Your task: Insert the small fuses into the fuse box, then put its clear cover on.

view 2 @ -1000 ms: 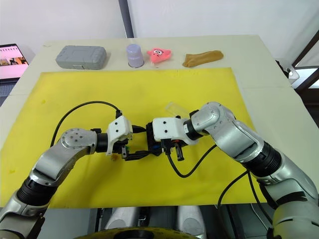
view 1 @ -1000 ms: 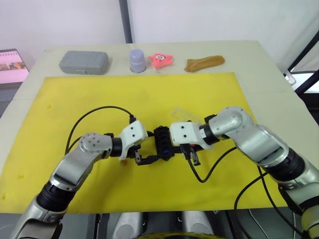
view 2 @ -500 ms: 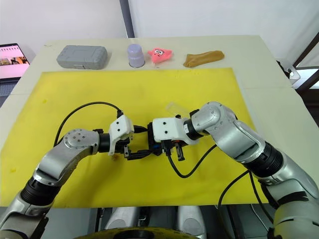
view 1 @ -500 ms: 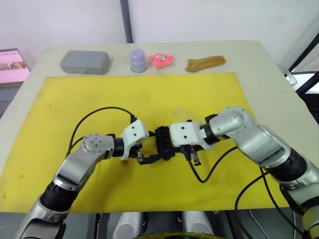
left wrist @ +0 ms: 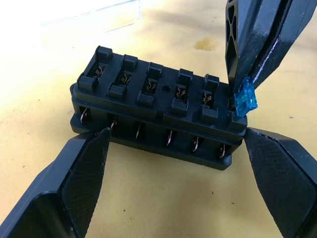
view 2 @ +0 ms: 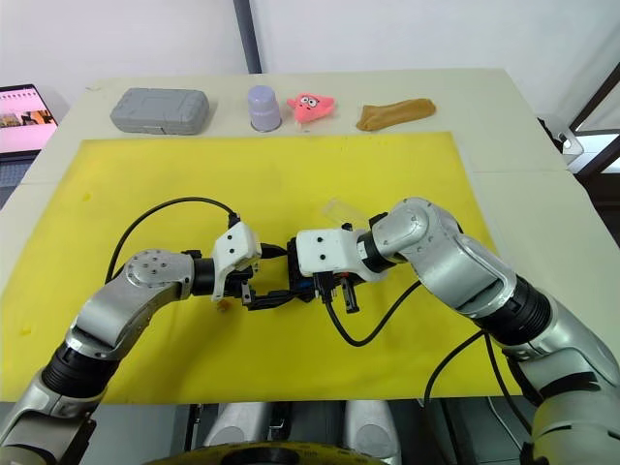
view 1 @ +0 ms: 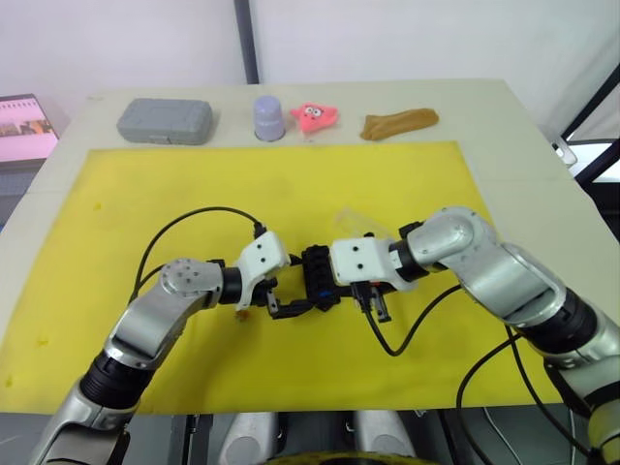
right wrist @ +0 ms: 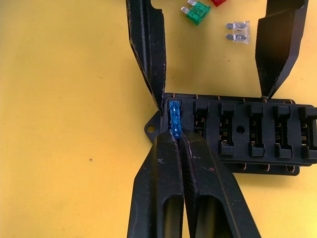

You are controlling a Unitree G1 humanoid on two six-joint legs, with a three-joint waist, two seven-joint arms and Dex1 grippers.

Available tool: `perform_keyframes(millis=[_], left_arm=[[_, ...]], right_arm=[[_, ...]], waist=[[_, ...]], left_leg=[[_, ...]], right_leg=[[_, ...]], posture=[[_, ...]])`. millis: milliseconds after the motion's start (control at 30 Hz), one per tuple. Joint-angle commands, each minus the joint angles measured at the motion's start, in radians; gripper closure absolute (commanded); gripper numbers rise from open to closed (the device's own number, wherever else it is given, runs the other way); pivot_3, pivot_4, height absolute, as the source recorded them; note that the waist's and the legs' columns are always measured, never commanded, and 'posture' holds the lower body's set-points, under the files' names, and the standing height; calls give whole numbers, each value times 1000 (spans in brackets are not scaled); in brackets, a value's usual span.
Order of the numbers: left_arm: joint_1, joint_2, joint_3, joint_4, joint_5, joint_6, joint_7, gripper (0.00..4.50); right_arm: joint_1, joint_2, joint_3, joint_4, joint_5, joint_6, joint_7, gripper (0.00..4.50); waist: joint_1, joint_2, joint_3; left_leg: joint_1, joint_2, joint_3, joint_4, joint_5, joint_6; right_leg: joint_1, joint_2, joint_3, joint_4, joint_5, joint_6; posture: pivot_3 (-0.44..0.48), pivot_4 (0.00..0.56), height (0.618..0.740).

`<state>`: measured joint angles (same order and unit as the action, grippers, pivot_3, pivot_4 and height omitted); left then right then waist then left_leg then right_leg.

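The black fuse box (view 1: 315, 276) lies on the yellow mat (view 1: 291, 184) between both grippers. My right gripper (right wrist: 174, 136) is shut on a small blue fuse (right wrist: 174, 119), which stands in the box's end slot (left wrist: 245, 96). My left gripper (left wrist: 173, 136) is open, its fingers (left wrist: 84, 168) spread along the box's long side with the tips close against it. The other slots look empty. A green fuse (right wrist: 197, 11), a grey fuse (right wrist: 237, 30) and a red one (right wrist: 218, 1) lie loose on the mat beyond the box. The clear cover (view 1: 356, 223) lies just behind the right wrist.
Along the table's far edge stand a grey case (view 1: 165, 120), a lavender cup (view 1: 268, 117), a pink toy (view 1: 314, 114) and a brown lump (view 1: 398, 122). A screen (view 1: 24, 126) sits off the table's left side. Black cables loop from both wrists over the mat.
My left arm has edged slightly toward the fuse box. The right gripper and the blue fuse stay where they were.
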<state>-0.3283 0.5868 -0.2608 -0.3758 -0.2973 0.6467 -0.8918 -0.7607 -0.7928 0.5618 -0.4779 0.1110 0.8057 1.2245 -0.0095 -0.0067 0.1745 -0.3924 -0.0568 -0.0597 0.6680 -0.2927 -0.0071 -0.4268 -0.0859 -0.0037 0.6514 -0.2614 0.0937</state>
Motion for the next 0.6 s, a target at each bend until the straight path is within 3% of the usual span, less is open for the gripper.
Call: perform_keyframes(millis=[33,600], left_arm=[[-16,0,9,-7,-4,-1,8,70],[-20,-11,11,-12,-10,16,21,70]], right_arm=[[-22,0,-2,-39,0,28,-5,4500],[-16,14,7,-54,10,82,-32,4500]], waist=[[0,0,0],[0,0,0]], left_leg=[[0,0,0,0,0,0],[0,0,0,0,0,0]], right_leg=[[0,0,0,0,0,0],[0,0,0,0,0,0]], posture=[[0,150,731],[0,150,731]])
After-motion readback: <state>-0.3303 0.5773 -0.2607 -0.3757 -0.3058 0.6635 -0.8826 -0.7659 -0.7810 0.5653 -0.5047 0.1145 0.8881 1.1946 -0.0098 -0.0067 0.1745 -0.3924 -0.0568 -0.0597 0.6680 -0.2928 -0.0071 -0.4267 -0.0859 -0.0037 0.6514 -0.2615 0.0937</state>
